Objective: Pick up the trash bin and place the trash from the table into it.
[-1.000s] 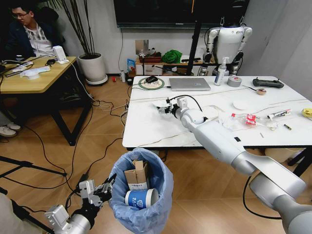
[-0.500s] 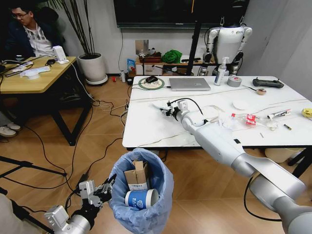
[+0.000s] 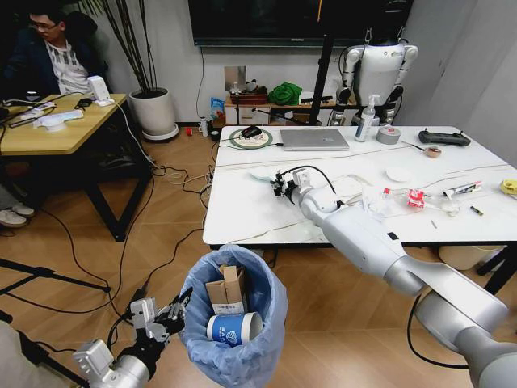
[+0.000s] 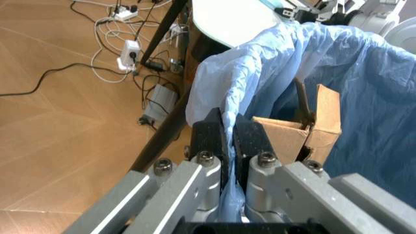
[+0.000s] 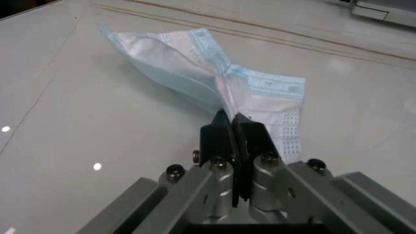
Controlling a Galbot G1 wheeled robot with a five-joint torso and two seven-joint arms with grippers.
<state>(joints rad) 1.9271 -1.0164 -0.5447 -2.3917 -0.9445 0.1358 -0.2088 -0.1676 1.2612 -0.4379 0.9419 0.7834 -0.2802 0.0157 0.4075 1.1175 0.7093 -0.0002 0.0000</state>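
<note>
Head view. Right gripper [image 3: 279, 184] extended over the table [image 3: 242, 210], near its left end, jaws closed on a pale blue face mask [image 3: 263, 173] lying on the top. Left gripper [image 3: 179, 305] low beside the trash bin [image 3: 234, 319], pinched on the bag rim and holding the bin off to the front of the table, apart from its edge. Already in the bin: brown cardboard box [image 3: 227, 291] and blue paper cup [image 3: 234, 329]. More litter on the right half of the table: red-capped bottle [image 3: 401, 197] and small wrappers [image 3: 462, 189]. Not trash: laptop [image 3: 314, 139], spray bottle [image 3: 367, 119], tape roll [image 3: 388, 135].

Left wrist view. Fingers [image 4: 206, 139] shut tight on a fold of the light-blue liner, box flap just behind. Risk: grip on thin plastic only; possible slip or tear under load, with bin drop.

Right wrist view. Fingertips [image 5: 217, 134] clamped narrow on the mask's gathered middle, both ends spread flat on the marble. Risk: limp fabric trailing and catching on the bin rim or sliding free in transit.

Surface and room. White marble-look top, glossy, thin grey veins, black edge. Wood floor strewn with cables; wooden desk at left, potted plant and idle humanoid robot at the back wall.
</note>
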